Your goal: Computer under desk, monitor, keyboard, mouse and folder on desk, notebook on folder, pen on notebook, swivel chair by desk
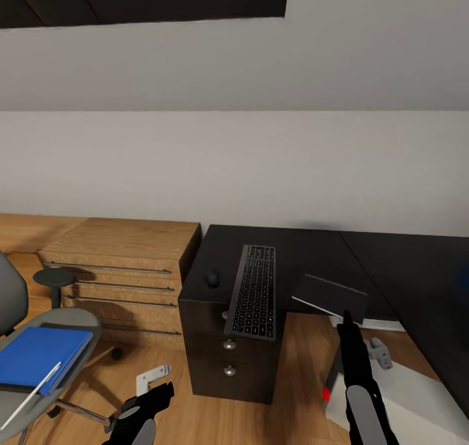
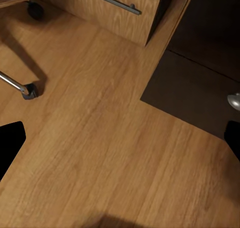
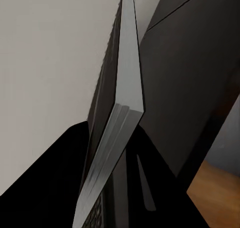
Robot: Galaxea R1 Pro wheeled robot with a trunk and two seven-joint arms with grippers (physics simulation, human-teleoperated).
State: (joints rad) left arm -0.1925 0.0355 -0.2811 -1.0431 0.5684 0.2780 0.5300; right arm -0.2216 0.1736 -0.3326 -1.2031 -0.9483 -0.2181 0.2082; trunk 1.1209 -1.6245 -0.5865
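The right gripper (image 1: 346, 315) clamps a dark notebook (image 1: 331, 295) above the desk (image 1: 312, 249), beside the keyboard (image 1: 253, 291), awaiting the folder (image 1: 39, 354); left gripper (image 1: 153, 393) hangs open.

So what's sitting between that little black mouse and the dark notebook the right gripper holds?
The keyboard, in the head view, between the mouse and the notebook.

Two arms of glossy black shell with matte grey oval panels on the upper side. Left black two-finger gripper (image 1: 156, 393) short and chunky, with rounded black housing. Right black slim gripper (image 1: 347, 320) long and narrow, tapering to thin black fingers. In the left wrist view, plain black fingertips (image 2: 9, 144), no markings visible.
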